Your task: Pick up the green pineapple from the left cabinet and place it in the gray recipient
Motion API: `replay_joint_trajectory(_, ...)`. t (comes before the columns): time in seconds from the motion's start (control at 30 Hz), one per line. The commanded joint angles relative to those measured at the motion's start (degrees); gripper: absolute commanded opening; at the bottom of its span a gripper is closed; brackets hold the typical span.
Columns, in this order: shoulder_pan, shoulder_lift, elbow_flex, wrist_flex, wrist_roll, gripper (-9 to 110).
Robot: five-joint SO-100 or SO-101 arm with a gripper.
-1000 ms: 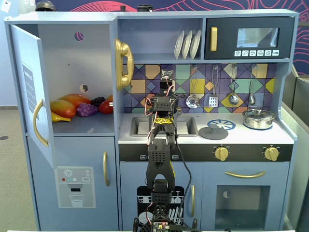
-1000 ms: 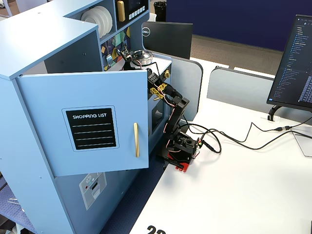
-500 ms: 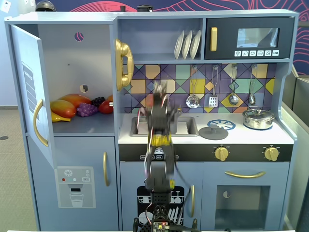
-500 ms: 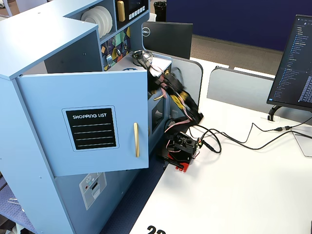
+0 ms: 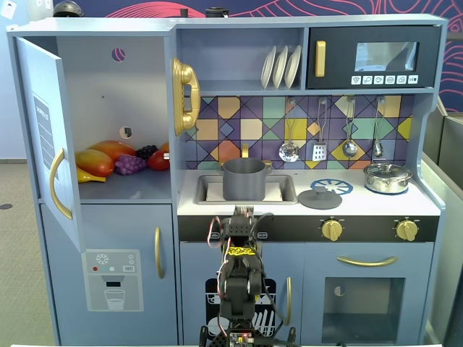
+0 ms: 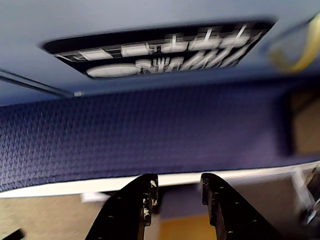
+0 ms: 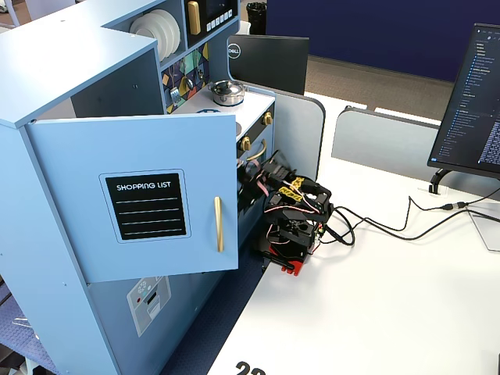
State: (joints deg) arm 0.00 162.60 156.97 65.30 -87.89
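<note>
The green pineapple shows in no view. The left cabinet [image 5: 101,87] stands with its door [image 5: 43,137] swung open; that door [image 7: 141,195] fills the front of a fixed view. The gray recipient [image 5: 244,179] sits upright in the sink, and I cannot see inside it. The arm [image 5: 239,249] is folded low in front of the lower cupboards, and it also shows as a folded arm [image 7: 293,205] beside the kitchen. In the wrist view my gripper [image 6: 178,179] is open, with nothing between its black fingers [image 6: 142,200], facing the floor.
On the cabinet shelf lie an orange-yellow mango [image 5: 94,160], purple grapes [image 5: 130,164] and a red fruit [image 5: 158,160]. A flat gray lid [image 5: 320,197] and a silver lidded pot [image 5: 388,176] stand on the counter. Cables [image 7: 391,223] and a monitor [image 7: 469,109] occupy the white table.
The arm has dropped from above the sink and folded down in front of the lower cupboards. The gray pot, hidden behind it before, now shows in the sink.
</note>
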Motion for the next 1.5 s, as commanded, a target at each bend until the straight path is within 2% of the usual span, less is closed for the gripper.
replay_joint_trajectory(0.0, -3.08, -6.42, 7.56, -17.4, 5.19, 0)
replay_joint_trajectory(0.1, -3.52, -7.73, 13.54, -27.51, 7.03, 0)
replay_joint_trajectory(0.2, -3.87, -7.29, 14.94, -26.98, 8.0, 0)
replay_joint_trajectory(0.43, -3.43, -2.99, 15.03, -17.58, 7.82, 0)
replay_joint_trajectory(0.57, -2.72, 3.6, 15.03, -4.92, 7.29, 0)
replay_joint_trajectory(0.8, -2.99, 12.92, 15.12, 18.9, 0.26, 0)
replay_joint_trajectory(1.0, -1.58, 17.67, 15.12, 21.01, -2.64, 1)
replay_joint_trajectory(1.17, 0.88, 19.51, 15.12, 22.41, -0.53, 5)
replay_joint_trajectory(1.47, 3.96, 19.51, 15.03, 22.41, 0.88, 6)
